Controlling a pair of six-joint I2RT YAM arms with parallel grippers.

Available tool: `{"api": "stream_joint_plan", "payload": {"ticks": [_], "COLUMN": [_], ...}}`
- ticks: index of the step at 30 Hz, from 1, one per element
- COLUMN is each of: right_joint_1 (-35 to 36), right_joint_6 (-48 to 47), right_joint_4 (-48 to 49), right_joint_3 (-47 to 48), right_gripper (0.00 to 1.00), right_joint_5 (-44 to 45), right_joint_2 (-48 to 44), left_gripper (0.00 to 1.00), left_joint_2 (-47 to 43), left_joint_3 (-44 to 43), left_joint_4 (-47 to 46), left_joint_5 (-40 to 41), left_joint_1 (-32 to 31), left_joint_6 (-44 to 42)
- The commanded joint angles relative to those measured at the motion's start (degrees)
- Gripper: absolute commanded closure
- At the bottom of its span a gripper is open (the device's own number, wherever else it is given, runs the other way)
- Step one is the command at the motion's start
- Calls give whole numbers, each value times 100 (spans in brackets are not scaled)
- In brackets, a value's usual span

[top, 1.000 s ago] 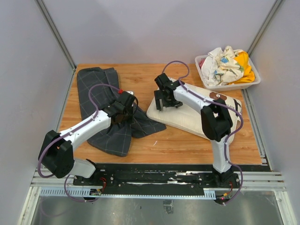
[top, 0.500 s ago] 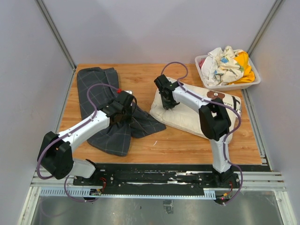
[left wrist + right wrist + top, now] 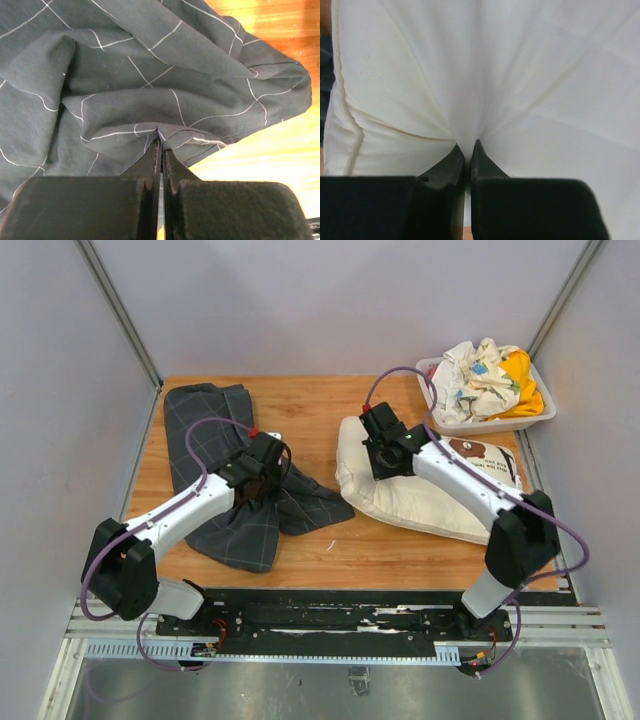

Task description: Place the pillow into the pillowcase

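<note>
**Pillow (image 3: 430,495) and pillowcase (image 3: 215,430) lie side by side, each pinched by one arm**

From my remote station I look down on the wooden table (image 3: 400,540), which carries everything in view. On its left half the dark, grid-checked pillowcase is spread out and rumpled, one end reaching the far edge and a loose flap trailing toward the centre. The cream pillow lies on the right half, angled from the middle of the table toward the near right. It sits just beside the pillowcase flap, and I see no gap between them. At the far right corner a white bin (image 3: 490,425) holds a heap of white, yellow and patterned cloths (image 3: 485,380), close behind the pillow.

My left gripper (image 3: 262,485) is down on the pillowcase. Its wrist camera shows the fingers pressed together on a folded edge of the checked fabric (image 3: 125,75). My right gripper (image 3: 385,462) sits at the pillow's left end. Its wrist camera shows the fingers closed on a pinch of white cover (image 3: 520,75), with creases fanning out from the grip.

A small brown bear print (image 3: 470,450) shows near the pillow's far right end.
</note>
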State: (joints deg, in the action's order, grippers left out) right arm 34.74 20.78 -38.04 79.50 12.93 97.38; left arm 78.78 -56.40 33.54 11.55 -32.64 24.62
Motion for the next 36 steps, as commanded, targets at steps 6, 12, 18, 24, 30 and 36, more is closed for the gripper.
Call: {"api": "stream_joint_plan", "payload": {"ticks": [6,12,18,24,30,36], "right_joint_1": [506,1250,1852,2439,2485,2335], "right_joint_6": [-973,-982,-855,-752,-795,-945], "right_joint_4": [-592,-894,-776,-754,-549,-284], "right_joint_3": [-493,-580,-950,-1073,-1291,-1288], "right_gripper": [99,99,99,99,99,99], "right_joint_5": [-990,-1452,-1736,-1936,-1698,-1513], "right_joint_2": [-2297,-2586,-2982,-3158,-2842,-2351], "left_gripper": [100,100,100,100,100,100], "left_joint_2": [659,1129,1272,1255,992,582], "left_joint_3": [-853,-1451,-1967,-2090,-1960,-1712], "left_joint_4": [-120,-104,56,144,171,251], "left_joint_5": [-202,-237,-254,-276,-319,-350], "left_joint_1": [133,215,493,634,641,636], "left_joint_6": [-149,-207,-372,-443,-389,-352]}}
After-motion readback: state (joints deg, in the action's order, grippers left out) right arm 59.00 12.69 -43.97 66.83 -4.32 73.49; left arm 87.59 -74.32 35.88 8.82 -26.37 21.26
